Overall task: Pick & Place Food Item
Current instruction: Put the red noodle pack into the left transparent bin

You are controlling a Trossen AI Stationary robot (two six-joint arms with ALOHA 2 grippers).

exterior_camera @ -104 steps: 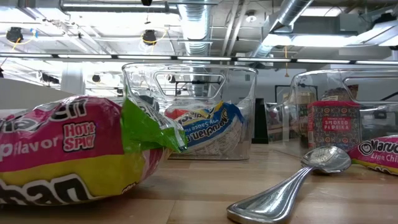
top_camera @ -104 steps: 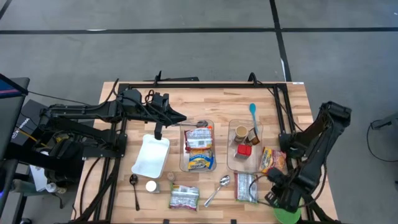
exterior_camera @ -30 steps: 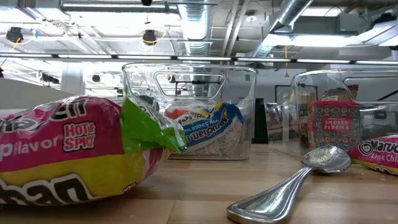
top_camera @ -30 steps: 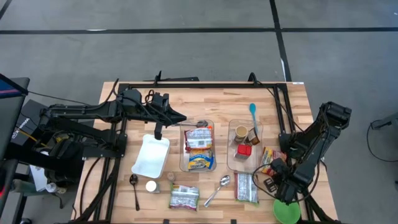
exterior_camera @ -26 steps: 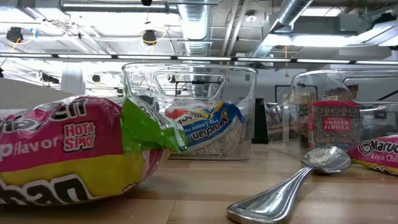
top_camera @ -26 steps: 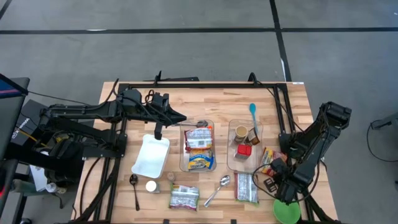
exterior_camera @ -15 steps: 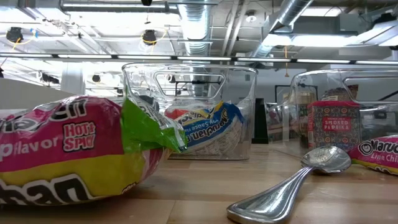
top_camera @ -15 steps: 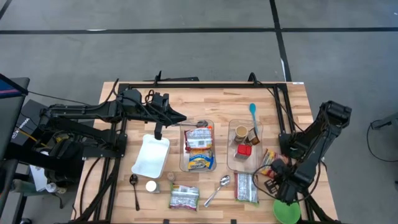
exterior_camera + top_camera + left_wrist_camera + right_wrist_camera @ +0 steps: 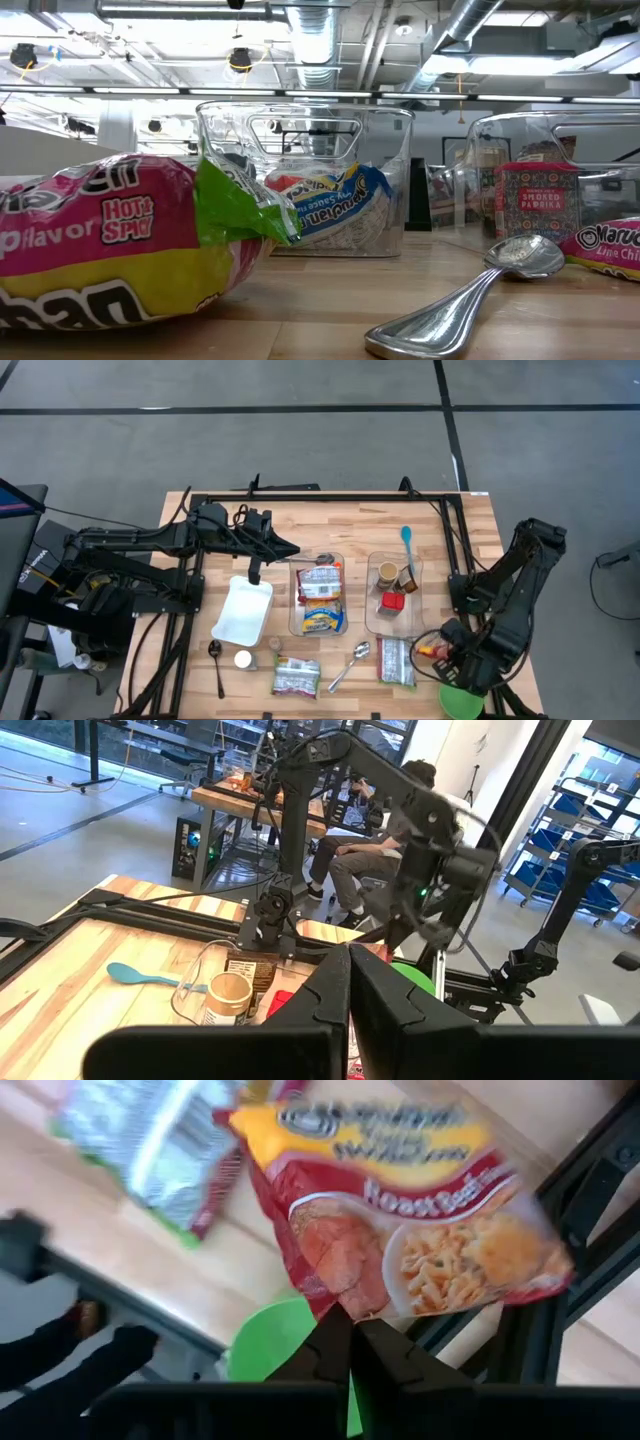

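From above, we see the right end effector [image 9: 447, 653] now carrying the red-and-yellow noodle packet [image 9: 432, 651] off the spot beside the right clear bin [image 9: 394, 596] where it lay a second ago, while the left end effector [image 9: 254, 572] stays pinched together over the white tray [image 9: 243, 610]. At desk height we find nothing changed: the silver spoon [image 9: 470, 300] lies as before. From the right wrist, we see the fingers [image 9: 330, 1342] clamped on the packet's edge, the packet [image 9: 400, 1230] hanging clear of the desk.
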